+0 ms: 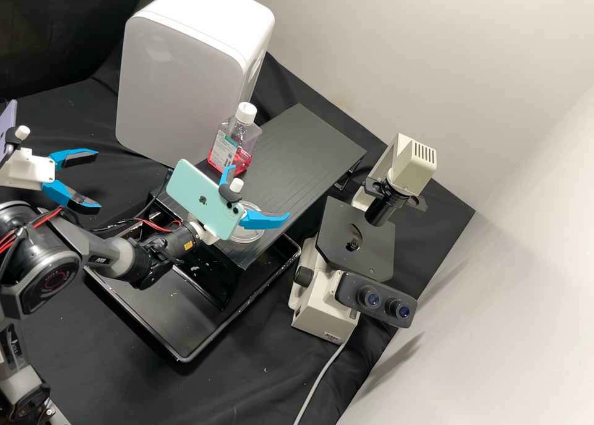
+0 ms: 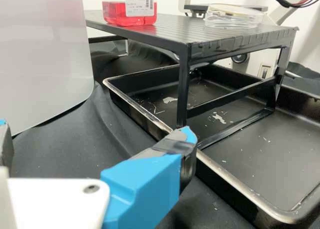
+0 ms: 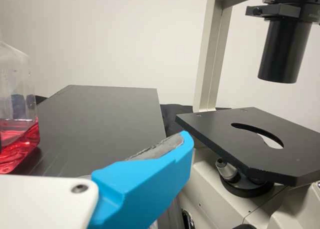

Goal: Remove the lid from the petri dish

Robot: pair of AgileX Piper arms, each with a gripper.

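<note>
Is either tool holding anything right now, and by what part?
Nothing held: left tool open; right tool open above the clear round petri dish.

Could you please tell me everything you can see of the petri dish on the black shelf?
The petri dish is low, round and of clear plastic, and its clear lid seems to be still on. It lies flat near one end of the black ribbed shelf, apart from the flask of red liquid. The right claw hangs open over it, and the left wrist view appears to show a gap between them.
</note>
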